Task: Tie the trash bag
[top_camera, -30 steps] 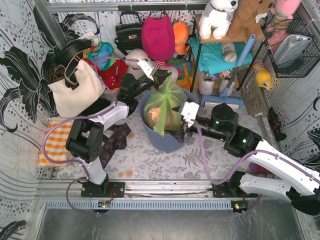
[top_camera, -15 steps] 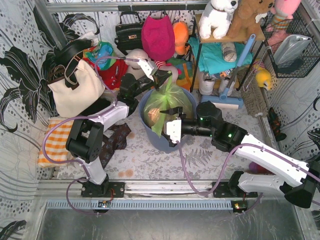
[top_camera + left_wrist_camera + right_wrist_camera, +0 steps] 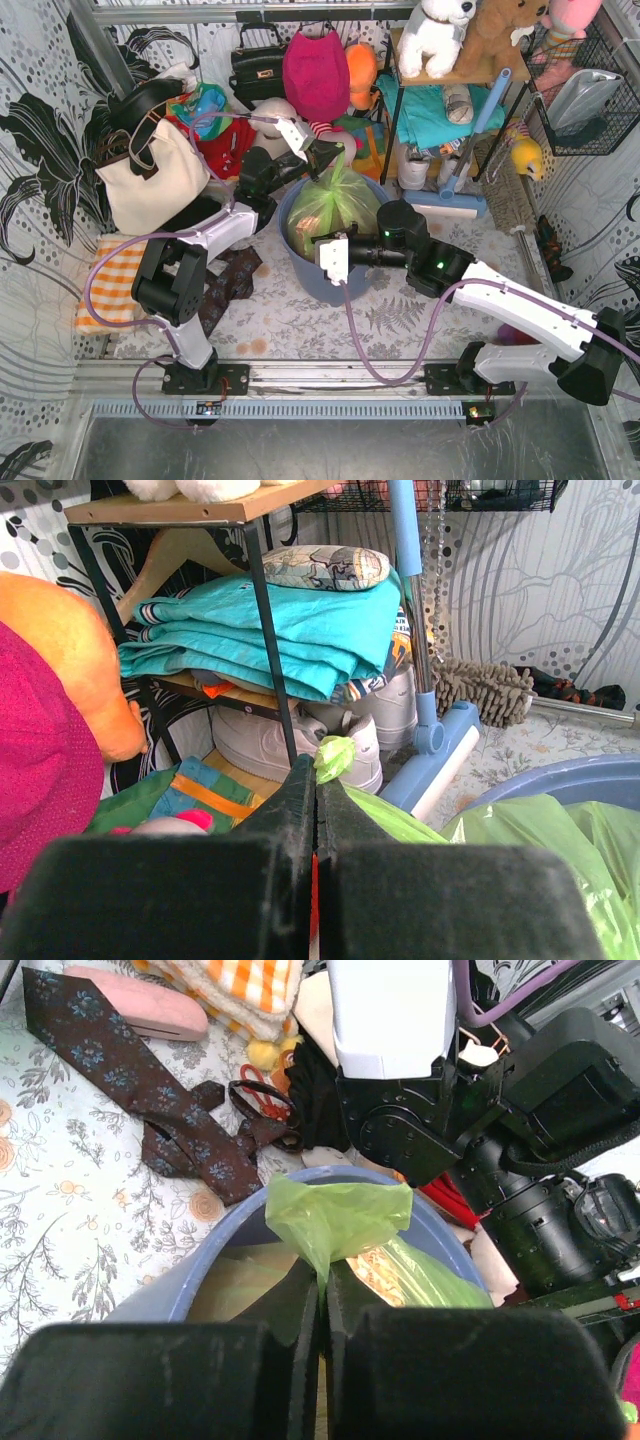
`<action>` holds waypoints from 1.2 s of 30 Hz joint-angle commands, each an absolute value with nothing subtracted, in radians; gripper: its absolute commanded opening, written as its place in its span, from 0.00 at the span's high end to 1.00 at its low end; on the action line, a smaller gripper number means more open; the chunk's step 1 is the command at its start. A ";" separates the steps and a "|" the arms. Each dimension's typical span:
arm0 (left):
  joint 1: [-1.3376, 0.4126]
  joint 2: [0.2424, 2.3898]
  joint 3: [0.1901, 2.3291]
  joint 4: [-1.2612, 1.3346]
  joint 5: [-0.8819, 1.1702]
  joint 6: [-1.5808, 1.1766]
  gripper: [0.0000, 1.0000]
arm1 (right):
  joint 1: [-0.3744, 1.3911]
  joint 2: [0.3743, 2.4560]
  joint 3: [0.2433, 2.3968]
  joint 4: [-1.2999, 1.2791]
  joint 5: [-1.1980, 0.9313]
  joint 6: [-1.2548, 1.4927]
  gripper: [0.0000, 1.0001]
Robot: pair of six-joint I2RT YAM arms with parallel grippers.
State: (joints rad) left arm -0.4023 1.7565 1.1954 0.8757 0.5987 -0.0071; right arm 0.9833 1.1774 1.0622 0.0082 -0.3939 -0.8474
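table point(image 3: 300, 320): flower-patterned top with patterned walls close on both sides; its bare part lay in front of the bin, between the two arm bases, the one free stretch for drawing plastic toward the near edge.
back clutter: shelf rack point(image 3: 440, 85), mop point(image 3: 468, 140) and black handbag point(image 3: 150, 185) crowded the far side right behind the bin, so there was little room for a pull away from the robot.
bin point(image 3: 312, 282): round, blue-grey, upright near the middle of the table; its rim held the bag's body in place while the top was worked.
trash bag point(image 3: 338, 200): sat inside the bin, light-green and crinkly, with brownish paper showing through; its top was gathered into a peak toward the far rim.
left gripper point(image 3: 316, 780): fingers pressed together on a twisted end of the bag, the green tip poking out just above them; it hung high over the far rim, likely to hold one tail taut.
right gripper point(image 3: 322, 1282): sat at the near-left rim, fingers closed tight on a second flap of the bag, which bunched up above them; judged to be the opposite tail for the knot.
tie point(image 3: 225, 285): dark and patterned, flat on the table just left of the bin, in the way of a low sideways pull to the left.
next: the two tails wanted crossing over the bag's middle; the thin film could slip or tear if drawn hard against the rim.
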 commanded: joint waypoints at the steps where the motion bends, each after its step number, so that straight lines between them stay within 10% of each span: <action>1: -0.403 1.712 1.210 0.963 0.574 -0.019 1.00 | 0.985 1.149 1.086 0.069 -0.404 -0.793 1.00; 14: -0.403 1.717 1.499 0.999 0.540 -0.135 1.00 | 0.985 1.114 1.358 0.046 -0.434 -0.649 1.00; 26: -0.402 1.746 1.297 0.991 0.527 -0.097 1.00 | 0.985 1.004 1.042 0.204 -0.428 -0.394 1.00; 36: -0.400 1.794 1.454 0.841 0.458 -0.023 1.00 | 0.986 1.046 1.179 0.196 -0.472 -0.407 1.00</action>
